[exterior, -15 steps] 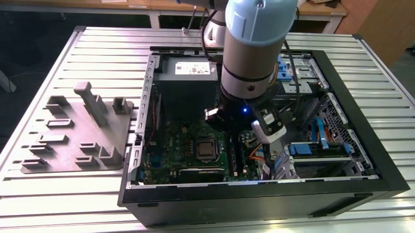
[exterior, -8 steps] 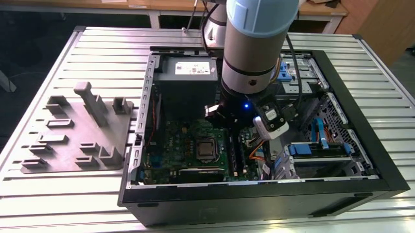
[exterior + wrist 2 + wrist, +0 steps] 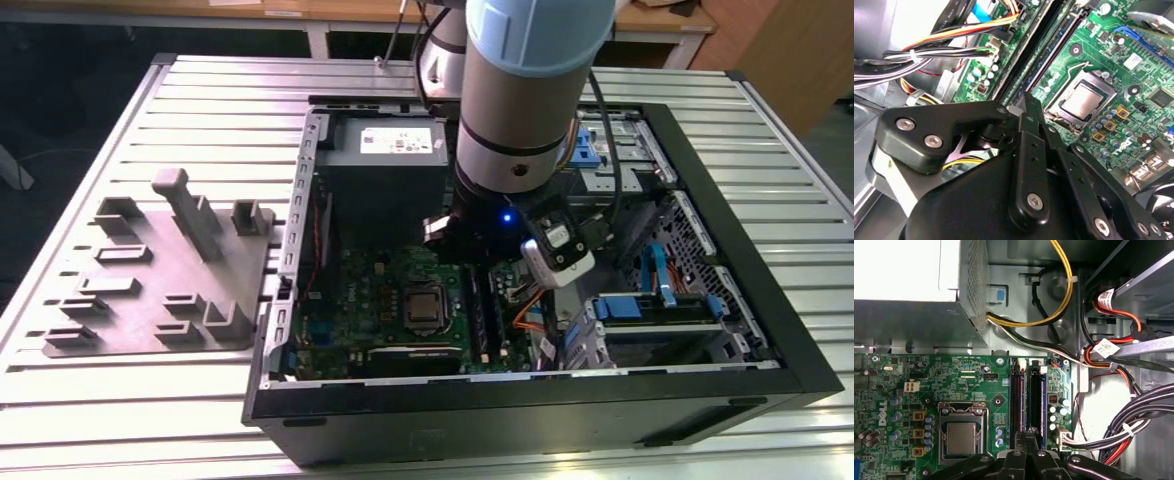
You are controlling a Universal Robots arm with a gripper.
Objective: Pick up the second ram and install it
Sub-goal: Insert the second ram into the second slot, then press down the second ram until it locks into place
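one claw [image 3: 1030, 436], pinched together with nothing visibly held, above two slot rails [image 3: 1026, 400]; one processor [image 3: 960, 438].

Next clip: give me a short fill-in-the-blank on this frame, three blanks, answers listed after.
1. The gripper is lowered inside the open computer ____.
2. Its fingertips sit over the long black memory slots on the ____ motherboard.
3. The grey holder tray lies outside the case, on the exterior view's ____.

Missing words: case; green; left
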